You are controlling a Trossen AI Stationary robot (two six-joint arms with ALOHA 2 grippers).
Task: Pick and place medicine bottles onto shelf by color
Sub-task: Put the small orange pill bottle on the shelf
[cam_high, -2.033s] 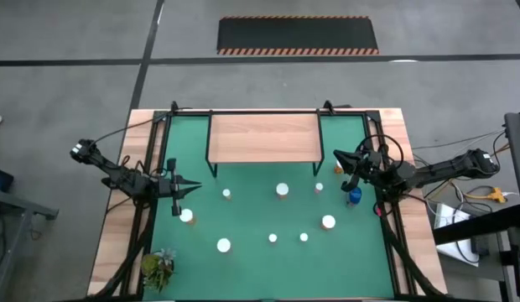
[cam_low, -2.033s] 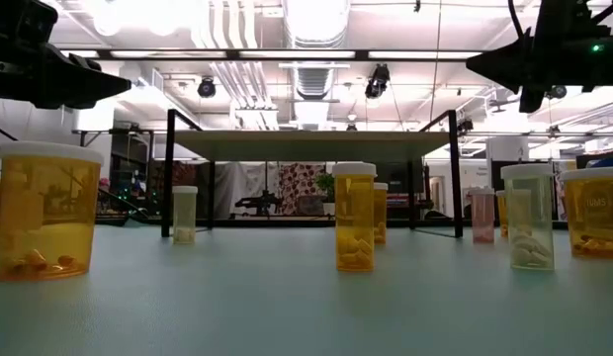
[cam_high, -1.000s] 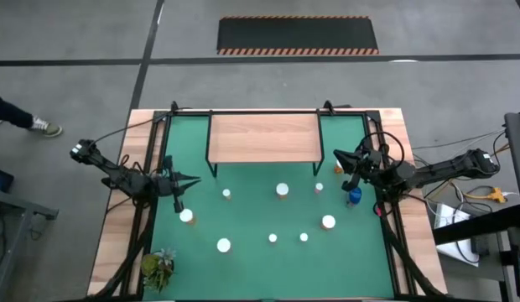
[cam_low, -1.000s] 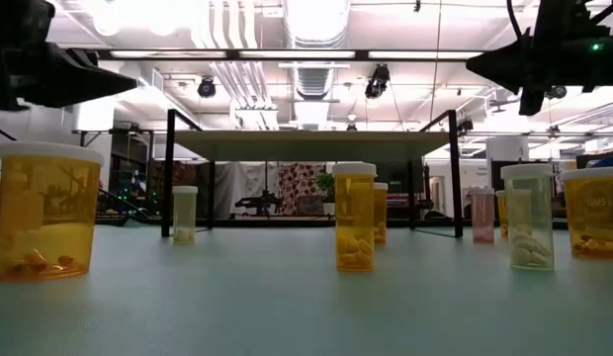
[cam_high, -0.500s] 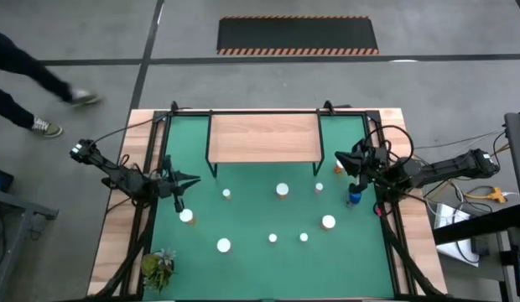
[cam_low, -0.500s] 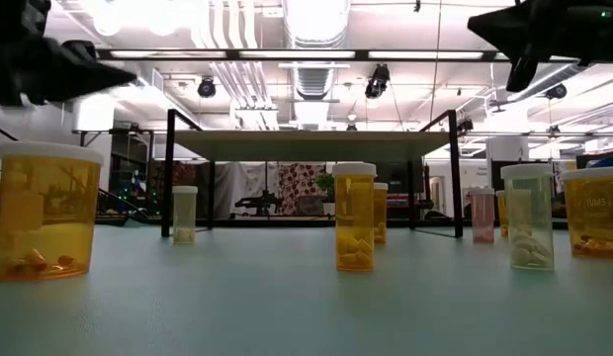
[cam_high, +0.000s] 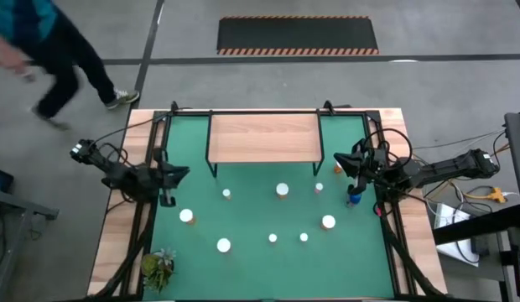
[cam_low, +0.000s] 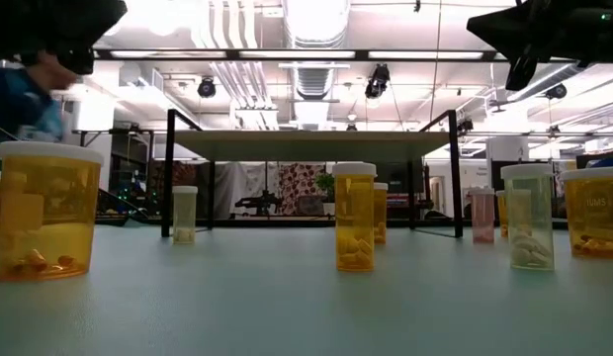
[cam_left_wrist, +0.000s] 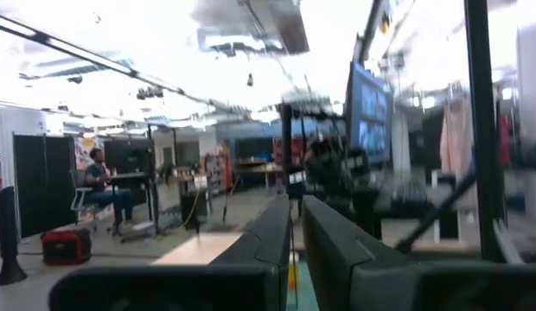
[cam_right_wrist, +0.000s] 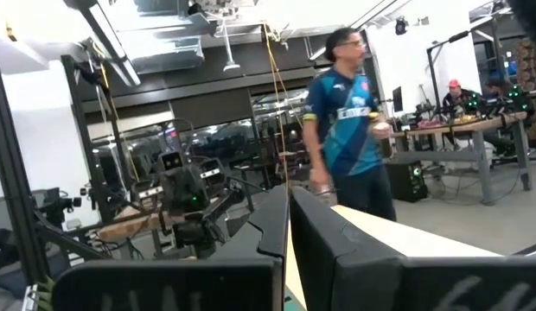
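Several orange medicine bottles with white caps stand upright on the green mat (cam_high: 252, 214), among them one at the left (cam_high: 186, 216), one in the middle (cam_high: 282, 190) and one toward the right (cam_high: 328, 222). The blue bottle (cam_high: 354, 198) stands near the mat's right edge. The light-wood shelf (cam_high: 264, 138) stands on black legs at the far side, with nothing on its top. My left gripper (cam_high: 183, 173) is shut and empty, raised above the mat's left edge. My right gripper (cam_high: 340, 159) is shut and empty, raised just beyond the blue bottle on its far side.
A small green plant (cam_high: 158, 268) sits at the near left corner. A person (cam_high: 50, 50) walks on the floor beyond the table's far left corner and shows in the right wrist view (cam_right_wrist: 346, 130). Black frame rails run along both sides of the mat.
My left gripper has drawn back toward the table's left edge and risen, its fingers tipping upward, away from the left orange bottle. My right gripper has risen a little. No bottle has moved. A person has walked into view at the far left.
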